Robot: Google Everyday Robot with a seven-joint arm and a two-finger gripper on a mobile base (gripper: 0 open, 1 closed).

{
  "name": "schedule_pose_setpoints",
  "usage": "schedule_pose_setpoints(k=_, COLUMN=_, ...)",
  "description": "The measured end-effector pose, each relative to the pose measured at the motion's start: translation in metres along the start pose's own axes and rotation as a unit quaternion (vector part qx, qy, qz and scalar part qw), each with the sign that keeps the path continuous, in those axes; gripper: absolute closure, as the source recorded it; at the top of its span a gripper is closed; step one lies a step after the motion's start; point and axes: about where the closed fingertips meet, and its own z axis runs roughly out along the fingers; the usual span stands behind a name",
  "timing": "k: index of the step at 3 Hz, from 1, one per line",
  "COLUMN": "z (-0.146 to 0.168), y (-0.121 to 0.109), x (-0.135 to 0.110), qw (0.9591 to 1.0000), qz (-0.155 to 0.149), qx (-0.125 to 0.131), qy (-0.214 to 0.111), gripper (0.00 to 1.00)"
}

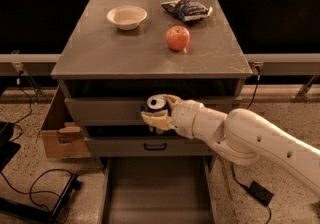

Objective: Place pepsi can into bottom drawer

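My gripper is shut on the pepsi can, a dark can with a silver top, held upright in front of the upper drawer fronts of the grey cabinet. The white arm reaches in from the lower right. The bottom drawer is pulled open below the can, a wide shallow grey tray with a bare floor. The can is well above the drawer's floor, over its back part.
On the cabinet top are a white bowl, a red apple and a blue-and-white snack bag. A cardboard box stands left of the cabinet. Black cables lie on the floor at left.
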Motion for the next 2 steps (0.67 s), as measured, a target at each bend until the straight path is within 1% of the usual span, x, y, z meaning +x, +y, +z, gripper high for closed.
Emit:
schedule_pose_setpoints(k=1, z=-0.003, y=0.015, x=0.073, qw=0.9977, qz=0.065, qx=0.005, qy=0.018, gripper=1.00)
schedule_pose_setpoints(k=2, z=-0.001, y=0.025, x=0.140, qw=0.9948, qz=0.099, qx=-0.003, qy=0.026, gripper=1.00)
